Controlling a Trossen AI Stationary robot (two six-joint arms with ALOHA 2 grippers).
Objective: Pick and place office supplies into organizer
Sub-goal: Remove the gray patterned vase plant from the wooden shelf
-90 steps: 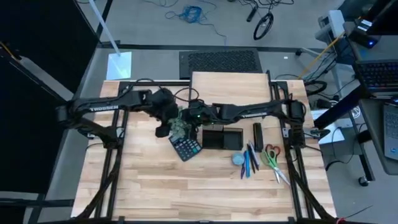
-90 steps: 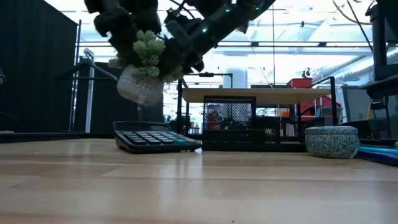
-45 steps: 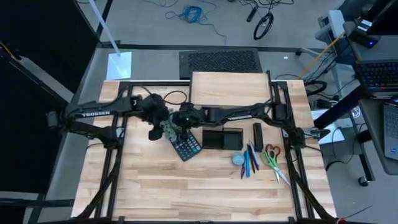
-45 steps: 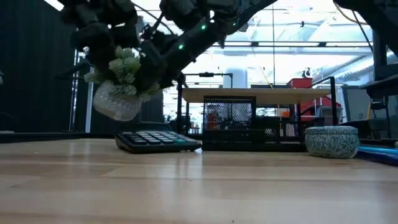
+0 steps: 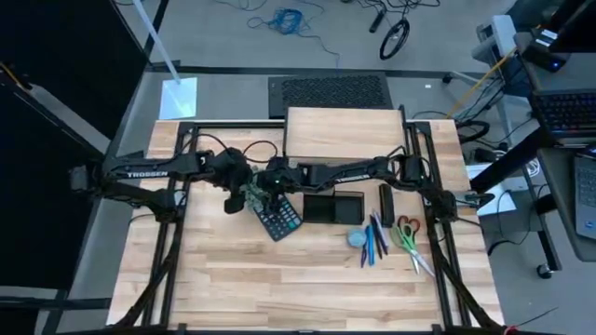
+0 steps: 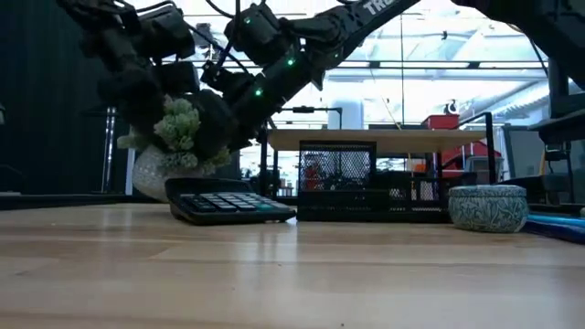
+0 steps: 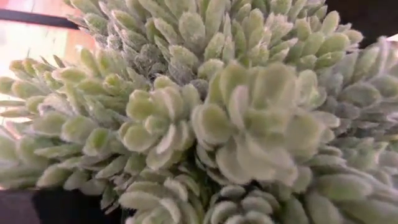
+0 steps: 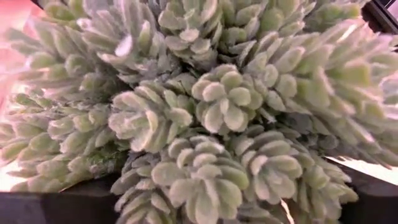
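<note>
Meeting over the back-left part of the counter [image 5: 233,279], the left end effector [image 5: 237,191] and the right end effector [image 5: 265,189] both sat at the fuzzy green plant [image 6: 178,132] in its pale round pot [image 6: 151,174]. Whether either one was clamped on the plant or standing open cannot be told; both wrist views were filled with its furry green leaves [image 7: 236,124] [image 8: 205,124]. In the low view the pot was low, just behind and left of the black calculator [image 6: 228,206], with dark arm parts crowding over it. From above, the calculator [image 5: 277,221] lay tilted just beside the black mesh organizer [image 5: 332,207], which stood on the counter in front of a wooden shelf riser [image 5: 343,135]. Right of the organizer lay a dark block [image 5: 386,205], a small round blue-grey pot [image 5: 357,238], several slim blue and dark pens [image 5: 372,242], and scissors [image 5: 408,244] with red and green handles, all on the counter and outside the organizer.
</note>
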